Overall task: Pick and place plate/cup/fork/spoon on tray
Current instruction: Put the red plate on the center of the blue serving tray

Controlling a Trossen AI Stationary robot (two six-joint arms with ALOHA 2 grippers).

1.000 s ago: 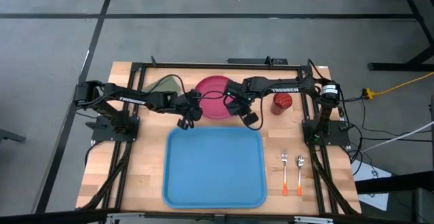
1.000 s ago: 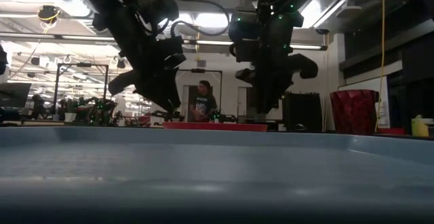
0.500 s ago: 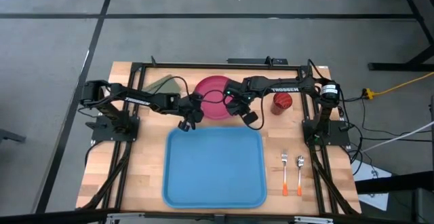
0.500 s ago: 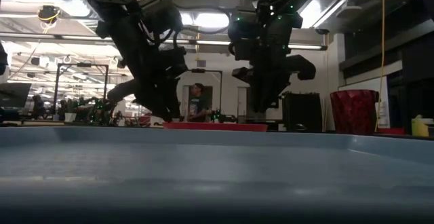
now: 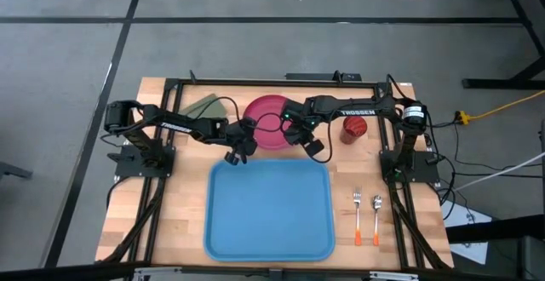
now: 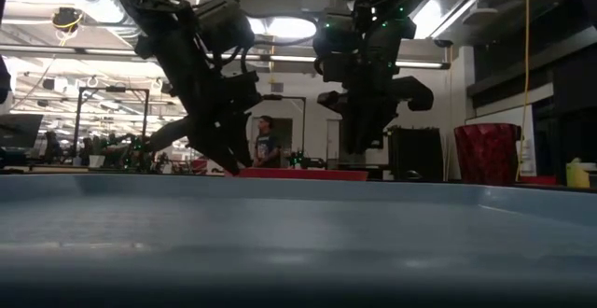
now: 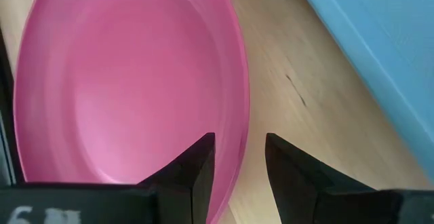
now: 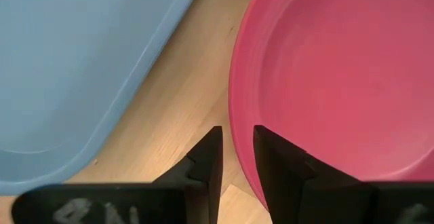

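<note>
The pink-red plate (image 5: 266, 111) lies flat on the wooden table just beyond the light-blue tray (image 5: 268, 230). My left gripper (image 7: 239, 163) is open at the plate's left rim (image 7: 239, 125), one finger over the plate and one over the table, with its tips down at plate level in the low view (image 6: 230, 166). My right gripper (image 8: 237, 156) is narrowly open over the plate's right rim (image 8: 237, 108) and hangs a little above the plate in the low view (image 6: 359, 147). The dark red cup (image 5: 355, 128) stands to the right of the plate. The fork (image 5: 358, 215) and the spoon (image 5: 375, 215) lie to the right of the tray.
An olive-green pad (image 5: 204, 106) lies at the far left, behind my left arm. A strip of bare wood (image 7: 312, 81) separates the plate from the tray's far rim. The table's black frame runs along the far edge and both sides.
My left gripper has gone down and toward the plate's left rim, so that its fingertips now reach the level of the plate. The plate has stayed where it was.
</note>
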